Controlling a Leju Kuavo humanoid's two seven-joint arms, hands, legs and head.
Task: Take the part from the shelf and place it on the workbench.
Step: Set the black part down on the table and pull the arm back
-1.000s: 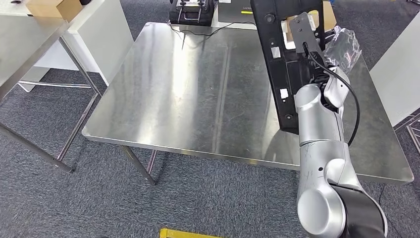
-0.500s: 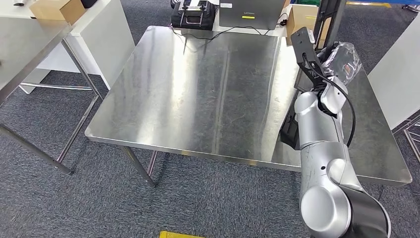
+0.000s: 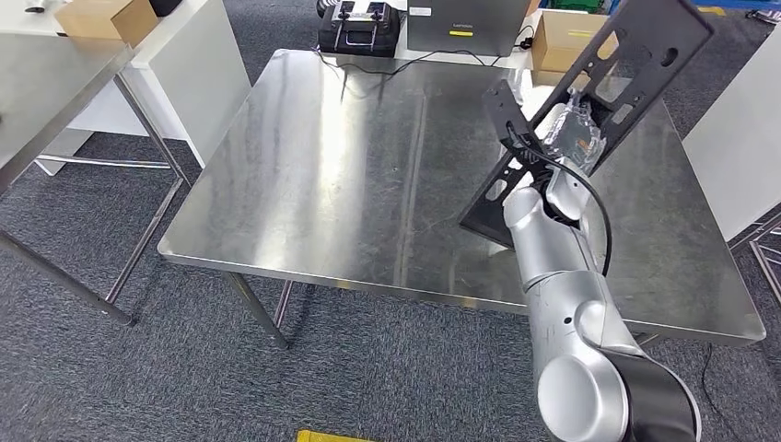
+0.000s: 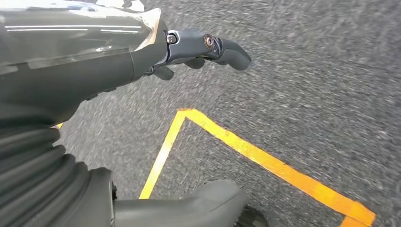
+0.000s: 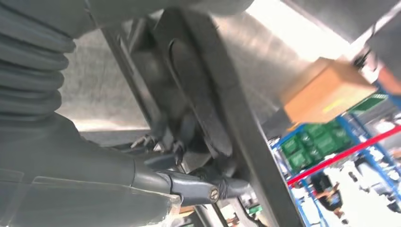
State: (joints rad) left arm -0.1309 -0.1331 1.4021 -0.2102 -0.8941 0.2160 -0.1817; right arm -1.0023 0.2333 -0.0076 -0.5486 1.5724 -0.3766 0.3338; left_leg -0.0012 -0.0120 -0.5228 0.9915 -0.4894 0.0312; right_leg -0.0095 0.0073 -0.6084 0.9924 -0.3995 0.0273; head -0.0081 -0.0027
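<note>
Grey carpet (image 3: 387, 368) runs under a square stainless-steel workbench (image 3: 350, 175), and that bare sheet of metal is where you are taking the part. You have the long flat black metal bracket with cut-out holes (image 3: 608, 74) raised above the far right portion of the bench, tilted steeply so its upper end points away and up while its lower end sits near the tabletop; whether that lower end touches the steel, you cannot tell from the head view. The slant looks like a carrying angle, not a resting one, so I judge the placing step unfinished.

Your right hand (image 5: 198, 182) is wrapped around the bracket: the right wrist view shows dark fingers (image 5: 227, 185) curled against the black frame, gripping it. In the head view the silver right arm (image 3: 553, 267) hides most of the hand behind the part. A crinkled clear plastic bag with something orange inside (image 3: 576, 133) is raised above the bench at your right hand, moving along with the bracket.

Your left hand (image 4: 198, 47) hangs over the carpet beside a yellow floor tape line (image 4: 265, 156), holding nothing; its dark fingers appear loosely bent rather than spread, and I cannot tell more than that. A brown cardboard box (image 3: 562, 37) sits beyond the bench's far edge.
</note>
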